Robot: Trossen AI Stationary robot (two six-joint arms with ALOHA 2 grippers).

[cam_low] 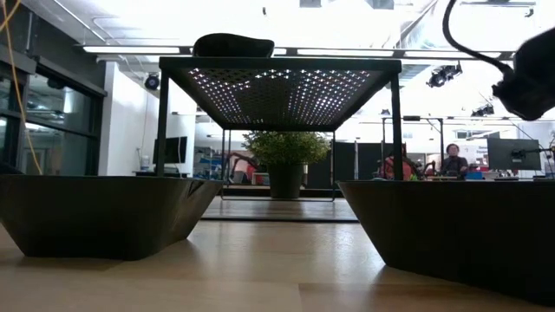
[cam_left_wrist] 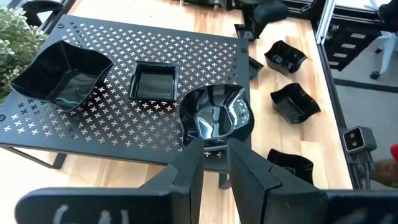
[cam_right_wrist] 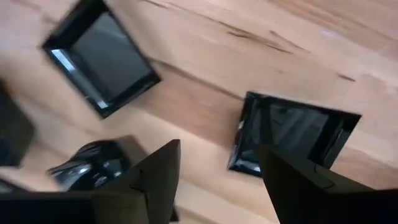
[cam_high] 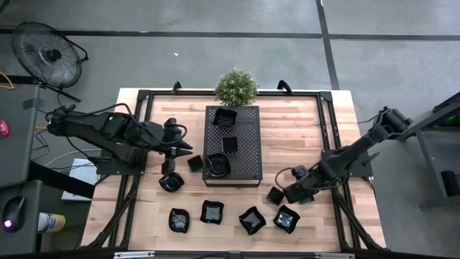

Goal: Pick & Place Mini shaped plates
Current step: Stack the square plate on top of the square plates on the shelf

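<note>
Wooden desk (cam_high: 302, 137) is carrying a perforated tray (cam_high: 244, 155) with three mini shaped plates (cam_high: 218, 165); more are sitting along the front. Left gripper (cam_high: 188, 152), narrowly parted, is hovering empty beside the tray. Right gripper (cam_right_wrist: 217, 180) is hanging half open above a square plate (cam_right_wrist: 292, 134).

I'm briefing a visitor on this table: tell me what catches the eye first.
First, the black perforated tray at the table's middle, carrying three glossy dishes, with a small potted plant at its far edge. Next, the loose black dishes lying on the wood near the front edge. The left pincer hangs beside the tray; the right pincer is open above a square dish.
</note>
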